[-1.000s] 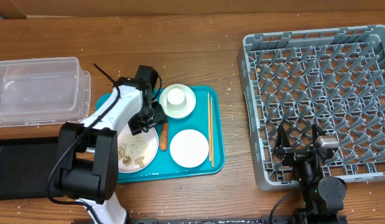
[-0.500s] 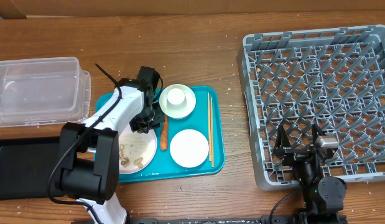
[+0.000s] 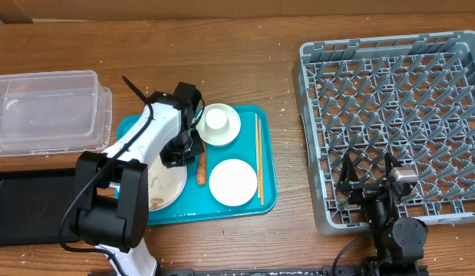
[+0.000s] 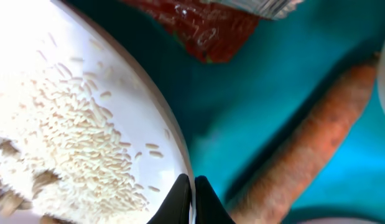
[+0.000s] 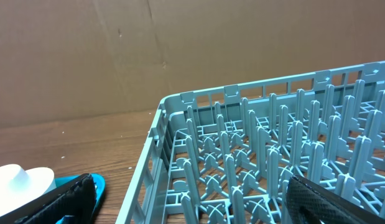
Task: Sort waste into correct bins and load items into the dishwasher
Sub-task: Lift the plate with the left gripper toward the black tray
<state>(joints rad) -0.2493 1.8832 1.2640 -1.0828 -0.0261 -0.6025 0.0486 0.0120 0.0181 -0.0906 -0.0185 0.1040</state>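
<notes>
White rice grains [image 4: 68, 124] lay loose on the large plate [image 3: 166, 186] at the teal tray's [image 3: 268, 153] eight o'clock, its rim pinched tight by the left tool [image 4: 192, 190], so tilting could spill them or slip the thin grip.

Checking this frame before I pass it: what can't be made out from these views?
- Overhead: the left arm covers part of the large plate, so its scraps are mostly hidden.
- Left wrist: the red wrapper is blurred and cut off by the top edge; the carrot runs out of frame.
- Overhead: the black tray is cut off by the left edge.
</notes>
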